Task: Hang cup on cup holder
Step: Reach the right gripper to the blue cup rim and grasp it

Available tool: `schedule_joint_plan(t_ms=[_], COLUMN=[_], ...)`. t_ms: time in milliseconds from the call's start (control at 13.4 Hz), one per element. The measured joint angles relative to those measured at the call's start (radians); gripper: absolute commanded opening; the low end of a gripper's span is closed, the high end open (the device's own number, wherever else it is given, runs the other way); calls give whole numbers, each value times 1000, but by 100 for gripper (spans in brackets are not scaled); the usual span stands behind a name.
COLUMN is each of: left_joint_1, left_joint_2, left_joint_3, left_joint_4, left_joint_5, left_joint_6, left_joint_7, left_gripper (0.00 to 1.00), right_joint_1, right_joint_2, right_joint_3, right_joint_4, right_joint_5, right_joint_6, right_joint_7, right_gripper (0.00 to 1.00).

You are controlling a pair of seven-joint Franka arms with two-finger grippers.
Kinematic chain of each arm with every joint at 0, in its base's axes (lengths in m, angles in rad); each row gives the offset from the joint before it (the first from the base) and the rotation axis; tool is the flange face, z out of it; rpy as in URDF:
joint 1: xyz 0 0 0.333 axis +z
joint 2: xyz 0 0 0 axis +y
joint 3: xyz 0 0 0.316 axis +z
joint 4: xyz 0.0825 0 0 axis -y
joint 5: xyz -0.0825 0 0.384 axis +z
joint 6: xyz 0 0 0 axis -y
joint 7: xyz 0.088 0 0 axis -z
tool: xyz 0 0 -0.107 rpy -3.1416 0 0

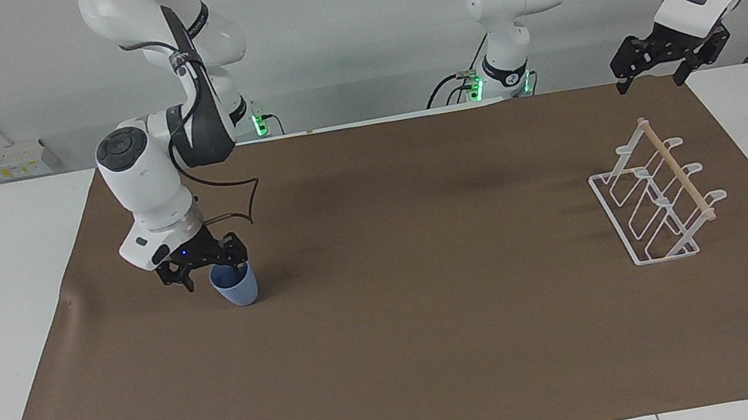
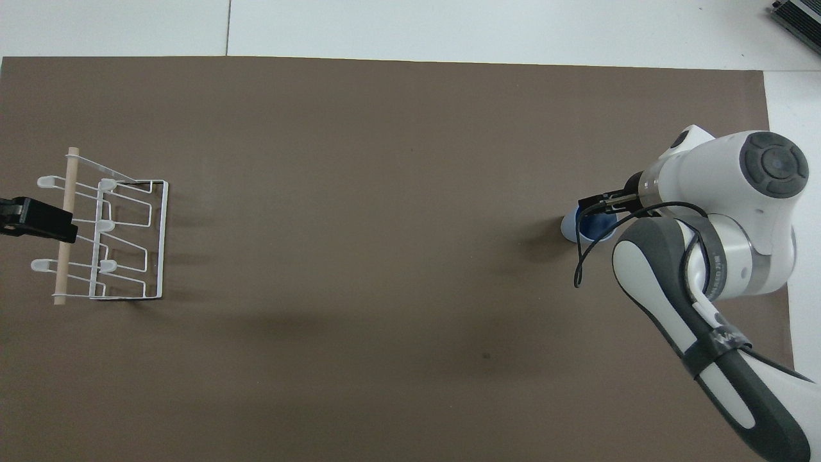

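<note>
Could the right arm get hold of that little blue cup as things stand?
Probably yes: the right gripper is open above the upright cup's rim, with nothing in the way.

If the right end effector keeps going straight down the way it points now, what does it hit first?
Probably the small light-blue plastic cup: the open right end effector is still above its rim; below lies the brown table mat.

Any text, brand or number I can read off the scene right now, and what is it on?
None can be read.
Right arm's forearm band: white lettering, too blurred to read.
Right arm's upper link: dark marking, too small to read.
Box at the wall: yellow spots, unreadable.
Cup, cup holder, brown mat: no print visible.
</note>
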Motion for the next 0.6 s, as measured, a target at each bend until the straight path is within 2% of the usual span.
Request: schedule_joint_plan(t_ms=[373, 447, 522, 596], left_joint_1=[0, 0, 0, 0], left_joint_2=[0, 0, 0, 0], left_joint_3=[0, 0, 0, 0], left_joint_4=[0, 0, 0, 0], left_joint_5=[0, 0, 0, 0], left_joint_6=[0, 0, 0, 0], left_joint_7=[0, 0, 0, 0], left_gripper=[100, 100, 100, 100], right_joint_1=[-35, -36, -36, -36], right_joint_2=[0, 0, 0, -1], right_joint_3=[-2, -2, -2, -2], right_joint_4=[-93, -99, -100, -100], right_joint_5=[0, 0, 0, 0], right_joint_6=[121, 125, 125, 125], right_joint_7=[-43, -44, -44, -44], right_gripper=[100, 92, 63, 29])
